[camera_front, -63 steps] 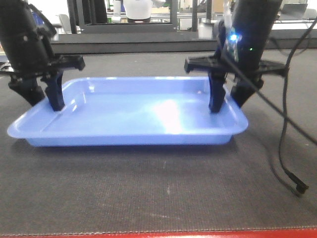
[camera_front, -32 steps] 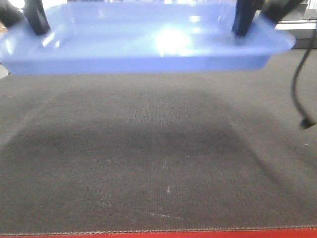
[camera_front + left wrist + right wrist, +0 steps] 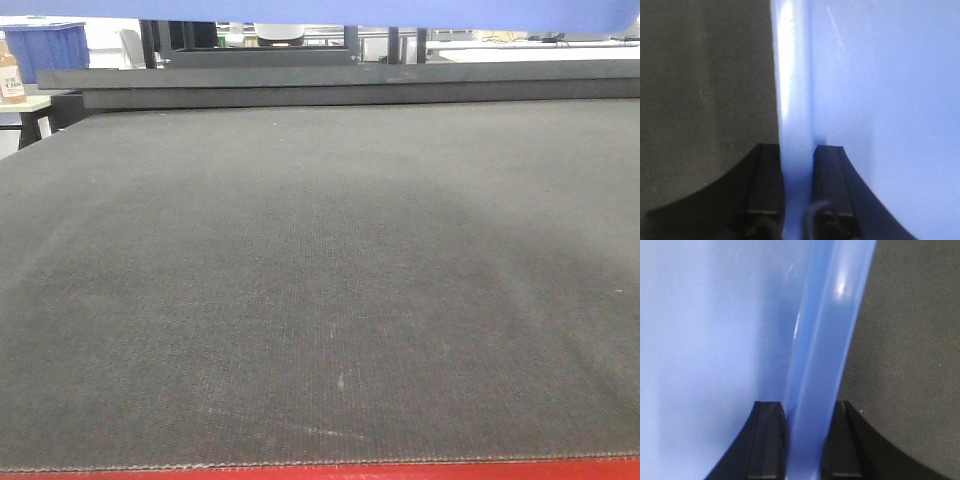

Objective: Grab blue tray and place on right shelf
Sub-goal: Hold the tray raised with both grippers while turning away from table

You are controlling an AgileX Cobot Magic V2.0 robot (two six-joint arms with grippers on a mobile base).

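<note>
Light periwinkle-blue glossy plastic tray [image 3: 380, 10] is hanging in the air above the dark grey woven table mat [image 3: 320, 280]. In the front view only a thin blue strip of it is showing along the top edge, with background visible under it and a soft shadow lying across the mat. A red table edge [image 3: 400, 472] is running along the bottom of that view. A deep dark-blue plastic storage bin [image 3: 45, 45] and a brown container are sitting far back on the left, well apart from the tray. Left gripper [image 3: 797, 150] is clamping the tray's flared rim: one black finger [image 3: 765, 172] is pressing on the outer side and the other on the inner side, with the glossy rim running up between them. The tray floor is filling the right of the left wrist view and the mat is lying below on the left. Right gripper [image 3: 805, 410] is pinching the opposite rim the same way, with black fingers [image 3: 767, 435] tight on both sides of the rim. There the tray floor is filling the left and the mat is showing on the right. Both claws are closed on the tray, one on each short end.
</note>
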